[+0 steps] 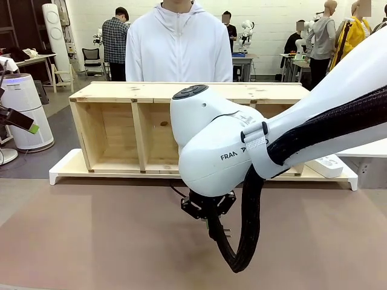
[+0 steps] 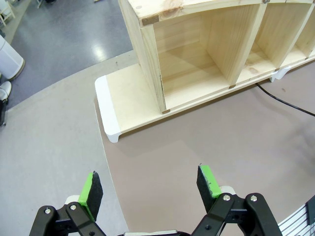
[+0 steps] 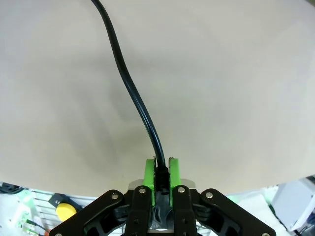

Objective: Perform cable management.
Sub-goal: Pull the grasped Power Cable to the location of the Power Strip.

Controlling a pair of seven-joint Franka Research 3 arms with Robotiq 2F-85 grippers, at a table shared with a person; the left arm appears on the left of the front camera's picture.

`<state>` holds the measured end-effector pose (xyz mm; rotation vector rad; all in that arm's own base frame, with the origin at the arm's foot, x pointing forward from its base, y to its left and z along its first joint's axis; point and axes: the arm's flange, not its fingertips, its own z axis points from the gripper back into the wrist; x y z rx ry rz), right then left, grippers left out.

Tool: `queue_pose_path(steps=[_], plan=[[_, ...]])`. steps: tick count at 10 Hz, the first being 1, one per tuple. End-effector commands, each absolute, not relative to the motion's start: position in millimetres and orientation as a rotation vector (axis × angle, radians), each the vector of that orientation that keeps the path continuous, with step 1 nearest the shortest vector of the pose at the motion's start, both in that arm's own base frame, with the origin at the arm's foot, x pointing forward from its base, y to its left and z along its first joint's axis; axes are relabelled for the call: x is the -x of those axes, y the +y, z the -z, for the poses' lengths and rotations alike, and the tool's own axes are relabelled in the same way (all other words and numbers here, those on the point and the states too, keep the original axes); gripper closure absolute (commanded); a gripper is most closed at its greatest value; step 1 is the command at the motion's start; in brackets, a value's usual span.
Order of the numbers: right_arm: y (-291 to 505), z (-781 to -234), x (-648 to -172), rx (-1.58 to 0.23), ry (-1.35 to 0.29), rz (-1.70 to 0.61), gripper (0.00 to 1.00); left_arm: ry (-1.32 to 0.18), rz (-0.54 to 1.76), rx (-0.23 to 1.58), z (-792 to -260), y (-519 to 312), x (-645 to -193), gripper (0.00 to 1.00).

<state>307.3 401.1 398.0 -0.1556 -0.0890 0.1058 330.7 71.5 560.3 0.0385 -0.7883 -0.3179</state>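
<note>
Your right gripper (image 3: 161, 166) is clamping the cable (image 3: 129, 83) at its plug end, jaws nearly closed, near-centre; rest is trailing slack across the table (image 3: 231, 73); looking light, floppy, slick, so plug is likely the safest hold; left gripper (image 2: 150, 184) is gaping, empty.

There was one cable (image 3: 133, 93), thin and black. There were two pincers, the left pincer (image 2: 150, 184) and the right pincer (image 3: 161, 163), and each had two green pads (image 2: 91, 189), so four pads in all. There was one wooden shelf (image 1: 121, 92), and three open boxes could be counted in it from the left wrist view. Two wooden boards with white ends (image 2: 110, 110) lay under it. There was one white power strip (image 1: 326, 164) and one person (image 1: 178, 51) at the counter (image 1: 91, 241)
</note>
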Motion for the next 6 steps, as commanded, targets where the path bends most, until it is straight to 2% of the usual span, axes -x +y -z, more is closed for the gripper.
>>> queue_pose_path(steps=[1, 6], plan=[[356.8, -404.4, -291.3, 0.169, -0.065, -0.08, 0.85, -0.783, 0.313, -0.036, -559.9, 72.8, -330.4, 0.0], [211.1, -433.5, -274.8, 0.152, -0.089, 0.152, 0.85, -0.783, 0.313, -0.036, -559.9, 72.8, -330.4, 0.0]])
